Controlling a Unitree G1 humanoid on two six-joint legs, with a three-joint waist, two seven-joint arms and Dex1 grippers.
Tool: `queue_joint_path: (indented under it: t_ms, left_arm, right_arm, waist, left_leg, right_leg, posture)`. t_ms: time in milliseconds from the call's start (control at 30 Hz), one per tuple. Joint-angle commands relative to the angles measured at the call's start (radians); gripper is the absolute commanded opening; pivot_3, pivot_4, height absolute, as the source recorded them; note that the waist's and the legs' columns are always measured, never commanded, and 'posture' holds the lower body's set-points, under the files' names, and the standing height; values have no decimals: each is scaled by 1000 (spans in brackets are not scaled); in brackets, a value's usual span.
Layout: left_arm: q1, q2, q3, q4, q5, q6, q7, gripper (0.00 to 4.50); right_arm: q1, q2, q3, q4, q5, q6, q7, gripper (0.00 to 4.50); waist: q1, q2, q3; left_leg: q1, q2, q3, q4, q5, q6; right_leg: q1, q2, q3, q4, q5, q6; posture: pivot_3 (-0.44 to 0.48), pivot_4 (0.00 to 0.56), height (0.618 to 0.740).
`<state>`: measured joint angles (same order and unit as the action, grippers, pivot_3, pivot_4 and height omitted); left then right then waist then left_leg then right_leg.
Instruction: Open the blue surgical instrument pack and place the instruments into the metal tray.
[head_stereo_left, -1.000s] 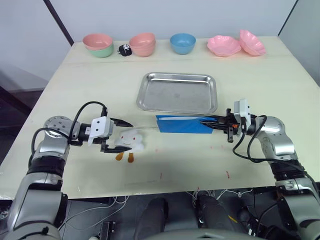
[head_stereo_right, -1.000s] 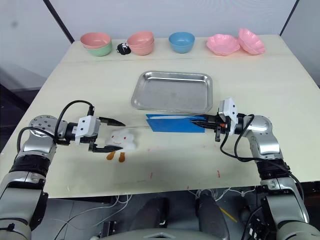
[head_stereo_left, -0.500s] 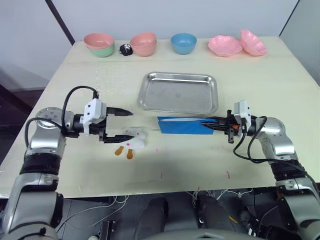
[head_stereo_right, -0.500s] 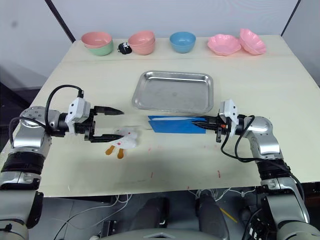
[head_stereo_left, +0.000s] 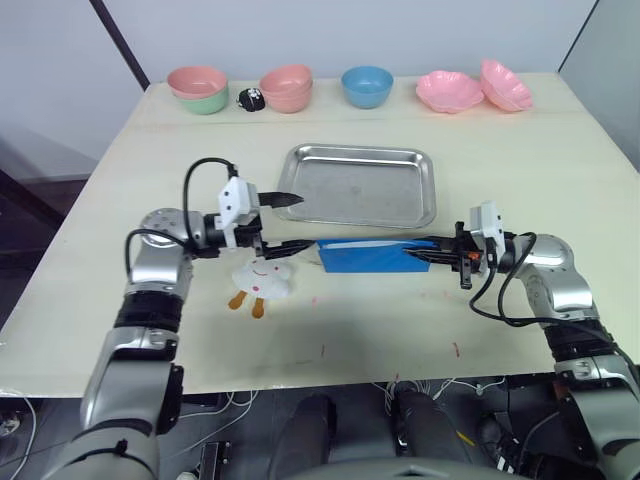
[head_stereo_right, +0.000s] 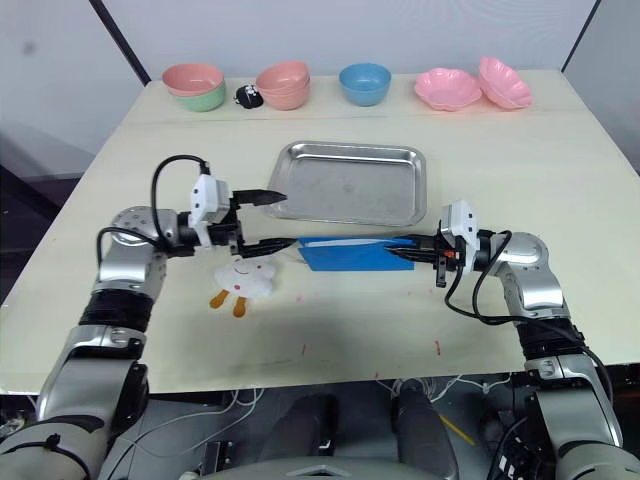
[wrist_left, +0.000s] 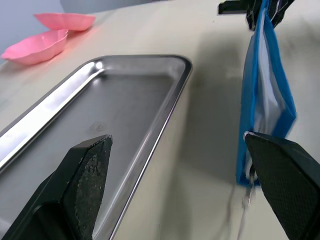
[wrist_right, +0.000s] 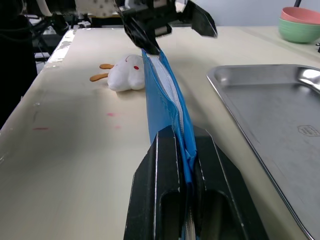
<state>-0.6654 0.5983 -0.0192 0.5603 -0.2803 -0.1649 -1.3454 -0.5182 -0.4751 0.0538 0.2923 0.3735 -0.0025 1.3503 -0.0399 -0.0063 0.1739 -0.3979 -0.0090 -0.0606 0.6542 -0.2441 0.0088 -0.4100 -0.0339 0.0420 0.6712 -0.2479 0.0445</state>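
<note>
Having swung in from the left, the left gripper is reaching, jaws spread, for the near-tray blue surgical instrument pack that the right gripper is pinching, readying opening.

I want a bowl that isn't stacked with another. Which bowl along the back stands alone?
The blue bowl, in the middle of the row. The green and pink bowls to its left and the pink dishes to its right are nested or overlapping.
</note>
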Motion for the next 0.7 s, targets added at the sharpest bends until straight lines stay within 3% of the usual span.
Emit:
queue_joint_path:
  t_ms: [33, 367, 700]
  left_arm:
    - [-29, -18, -8, 30, 13, -34, -17, 4483]
    - [-40, -41, -6, 74, 18, -58, -52, 4483]
    - [-65, 20, 22, 172, 26, -122, -67, 4483]
  right_arm:
    - [-12, 4, -9, -16, 18, -9, 9, 0]
    - [-4, 9, -8, -24, 18, -6, 3, 0]
    - [-5, 8, -7, -15, 16, -8, 8, 0]
  waist:
    - [-1, 0, 0]
    - [-1, 0, 0]
    - [-1, 0, 0]
  left_leg:
    - [0, 0, 0, 0, 0, 0]
    - [0, 0, 0, 0, 0, 0]
    - [0, 0, -1, 0, 0, 0]
  right_leg:
    - [0, 0, 0, 0, 0, 0]
    - [0, 0, 0, 0, 0, 0]
    - [0, 0, 0, 0, 0, 0]
  posture:
    - [0, 150, 740]
    - [0, 150, 740]
    - [0, 150, 740]
